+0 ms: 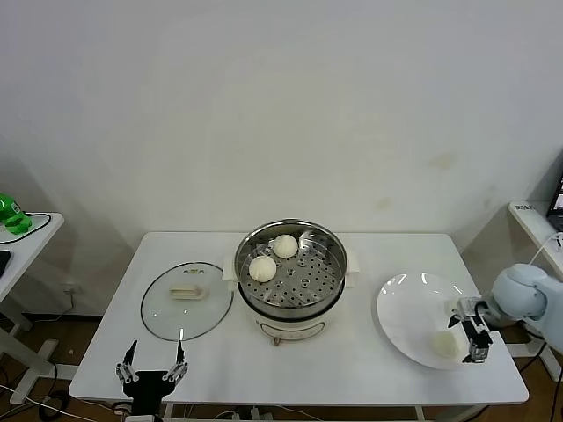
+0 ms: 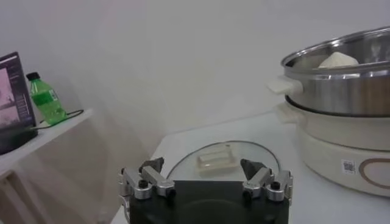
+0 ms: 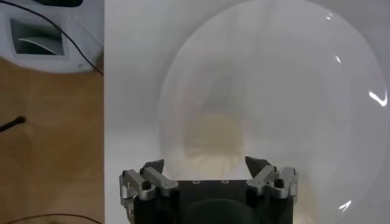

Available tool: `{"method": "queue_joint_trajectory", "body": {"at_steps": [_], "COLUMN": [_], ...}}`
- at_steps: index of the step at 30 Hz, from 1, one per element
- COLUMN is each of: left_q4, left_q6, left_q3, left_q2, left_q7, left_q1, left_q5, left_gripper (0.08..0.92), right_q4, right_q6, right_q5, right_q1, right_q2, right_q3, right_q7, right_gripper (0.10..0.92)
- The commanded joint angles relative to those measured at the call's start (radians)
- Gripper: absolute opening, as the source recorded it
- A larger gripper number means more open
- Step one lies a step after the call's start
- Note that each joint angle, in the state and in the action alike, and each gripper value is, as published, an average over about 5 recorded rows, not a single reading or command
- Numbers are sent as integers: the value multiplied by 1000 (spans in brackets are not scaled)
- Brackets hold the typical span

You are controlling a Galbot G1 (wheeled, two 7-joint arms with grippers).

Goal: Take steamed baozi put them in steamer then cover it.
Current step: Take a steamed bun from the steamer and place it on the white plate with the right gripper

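Left gripper [image 1: 155, 359] fingers spread, idle; right gripper [image 1: 478, 337] spread over half-hidden baozi [image 1: 445, 344].

**Plain white room, white tables**

A bare white wall [image 1: 281, 105] with faint marks fills the background. A white table [image 1: 369, 360] stands before it. To the left, a white side table [image 1: 35, 242] carries a green bottle [image 1: 10, 214] and a black cable. Wooden floor [image 3: 49, 140] shows below.

cream baozi [image 1: 262, 268], steel steamer [image 1: 330, 264], white plate [image 1: 405, 308]
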Motion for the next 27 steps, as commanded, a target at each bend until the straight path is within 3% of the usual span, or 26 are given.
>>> {"method": "queue_joint_trajectory", "body": {"at_steps": [1,12,27], "left_q4": [2,1,-8], "left_q6": [-1,-2,-4], "left_q3": [0,2,3], "left_q2": [-1,-5,-9], "left_q7": [0,-1,-4], "left_q1": [0,-1,4], "left_q5": [0,0,2], "left_gripper": [823,823,823], "right_q4": [-42,-57,-24], "right_q6": [1,-4,-16], "right_q5": [-5,-6,2], "right_q1": [-7,-11,-5], "right_q2": [37,49,30], "right_q3": [-5,-4,-1], "right_q7": [1,11,9], "right_gripper": [823,745,526]}}
